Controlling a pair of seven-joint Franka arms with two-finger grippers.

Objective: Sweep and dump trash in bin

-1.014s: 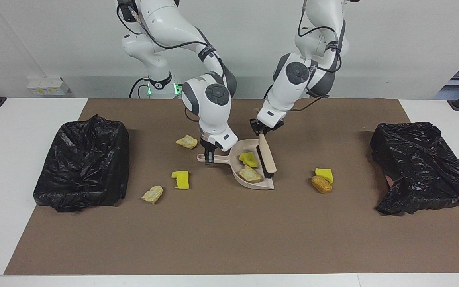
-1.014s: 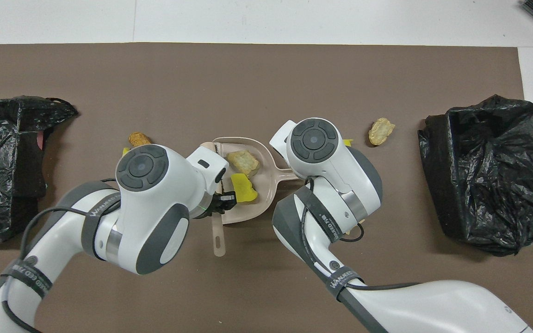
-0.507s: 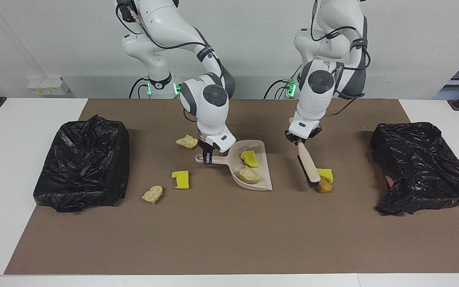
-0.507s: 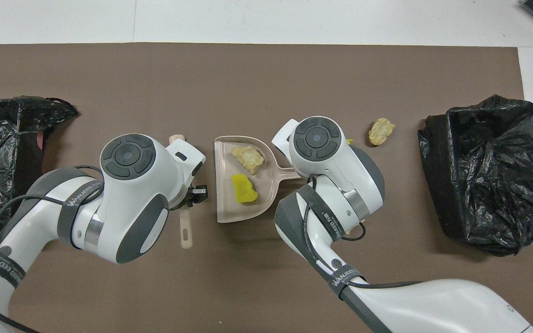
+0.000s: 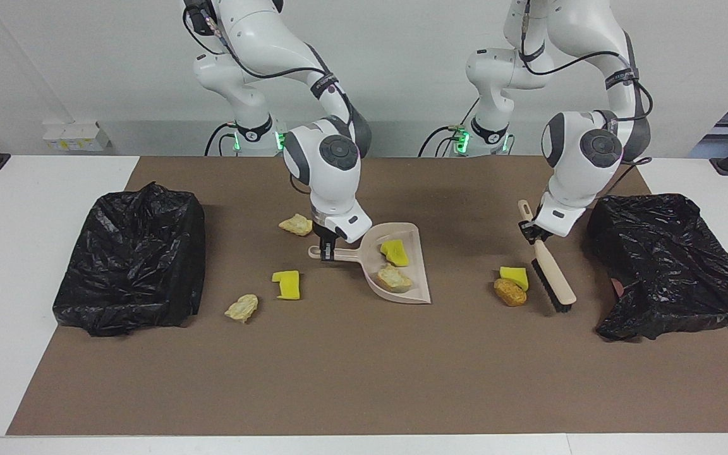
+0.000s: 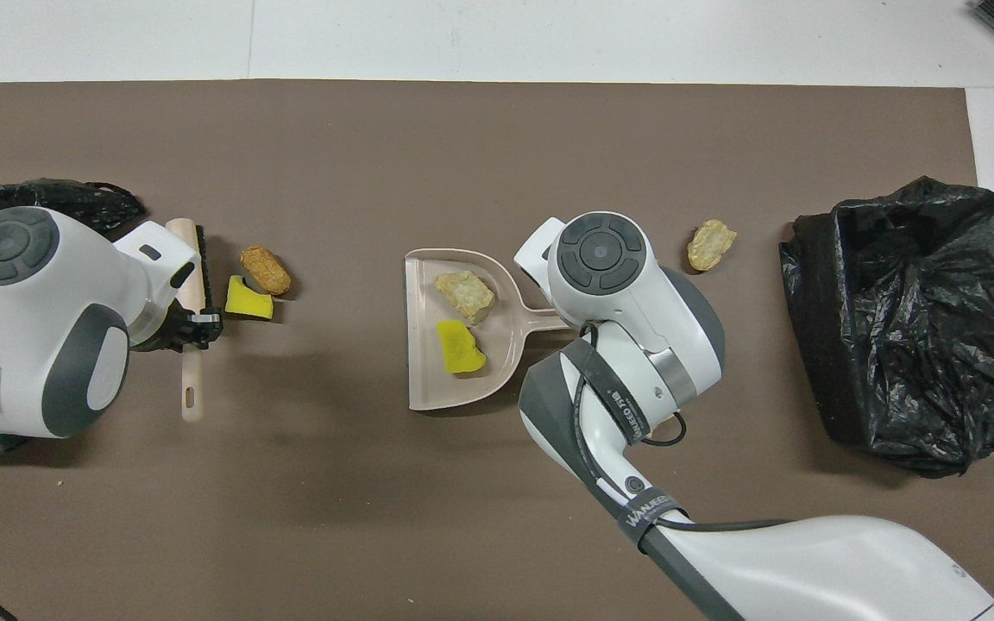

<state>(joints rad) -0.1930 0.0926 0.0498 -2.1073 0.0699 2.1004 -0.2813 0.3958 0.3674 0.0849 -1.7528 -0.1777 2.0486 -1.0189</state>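
Right gripper (image 5: 328, 246) clamped on the handle of the beige dustpan (image 5: 413, 292), pan flat on the brown mat (image 5: 364, 366) mid-table. Left gripper (image 5: 533, 232) clamped on the handle of the brush (image 5: 552, 273), bristle end down on the mat, toward the left arm's end. In the dustpan: 2 scraps, one yellow sponge chunk (image 5: 395, 252) and one tan lump (image 5: 394, 277). Just beside the brush bristles: 1 yellow sponge chunk (image 5: 514, 275) touching 1 brown lump (image 5: 509, 292). On the mat toward the right arm's end: 1 tan lump (image 5: 296, 224) near the dustpan handle, 1 yellow sponge piece (image 5: 287, 284), 1 tan lump (image 5: 241, 308). Total 7 scraps: 3 yellow, 4 tan-brown. Two black-bagged bins, one at the right arm's end (image 5: 133, 259), one at the left arm's end (image 5: 667, 259); contents of either cannot be made out.
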